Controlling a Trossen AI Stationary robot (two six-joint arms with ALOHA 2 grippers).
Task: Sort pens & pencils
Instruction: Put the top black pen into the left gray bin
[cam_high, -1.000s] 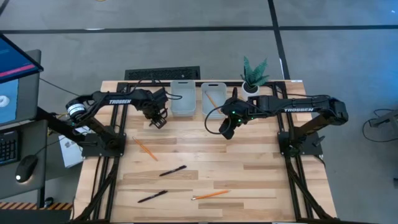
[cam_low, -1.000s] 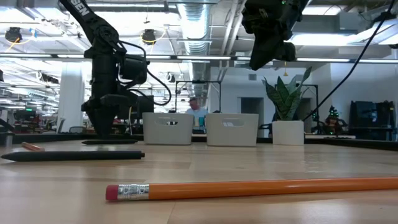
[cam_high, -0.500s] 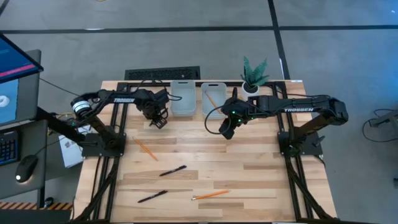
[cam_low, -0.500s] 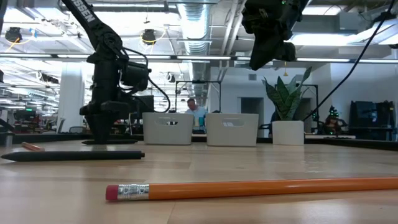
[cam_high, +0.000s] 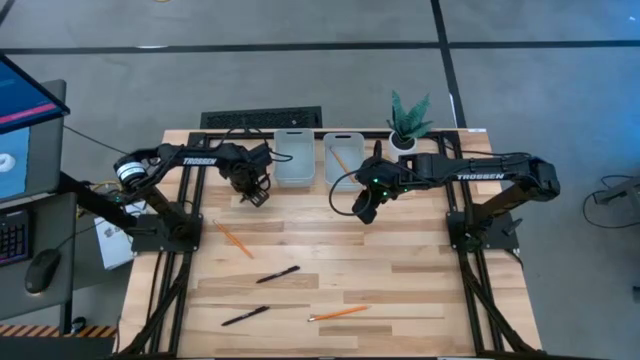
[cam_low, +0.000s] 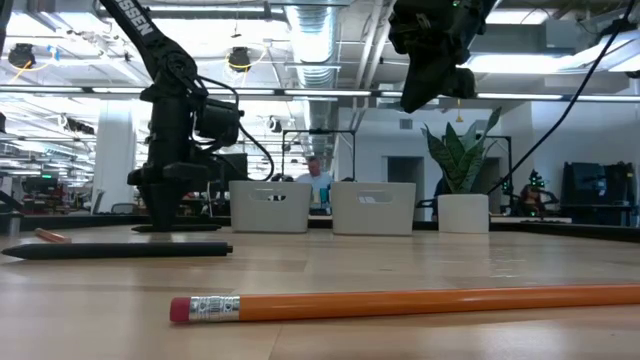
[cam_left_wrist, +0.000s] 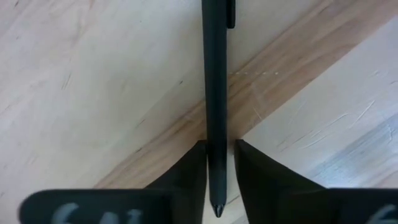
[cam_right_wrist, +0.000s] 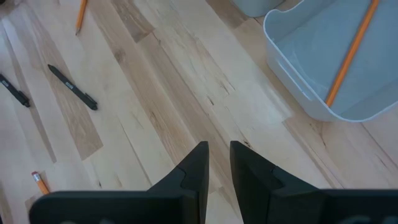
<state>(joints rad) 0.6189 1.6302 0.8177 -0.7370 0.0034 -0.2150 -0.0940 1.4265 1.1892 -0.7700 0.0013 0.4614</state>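
Note:
A black pen (cam_left_wrist: 214, 74) lies on the wooden table near its far left, and my left gripper (cam_left_wrist: 216, 163) is closing around it, standing low over the table (cam_high: 255, 193). Two more pens (cam_high: 277, 274) (cam_high: 245, 316) and two orange pencils (cam_high: 235, 238) (cam_high: 338, 313) lie flat nearer the front. Another pencil (cam_right_wrist: 349, 51) lies in the right-hand grey tray (cam_high: 343, 172). My right gripper (cam_right_wrist: 219, 155) hangs high above the table's middle (cam_high: 364, 211), its fingers a narrow gap apart with nothing between them. My left gripper has the pen's barrel near its pointed tip (cam_left_wrist: 216, 146) between its two fingers, not yet pinched, one finger (cam_left_wrist: 194, 171) on each side. The fingers come from above, pointing down, and lie across the pen. The pen lies flat on the table.
Two grey trays (cam_high: 294, 172) (cam_low: 373, 208) stand side by side at the far edge, with a potted plant (cam_high: 408, 120) to their right. In the low view a pencil (cam_low: 400, 300) and a pen (cam_low: 115, 251) lie close to the front edge.
My left gripper has sunk a little, down to the pen on the table. My right gripper has kept still.

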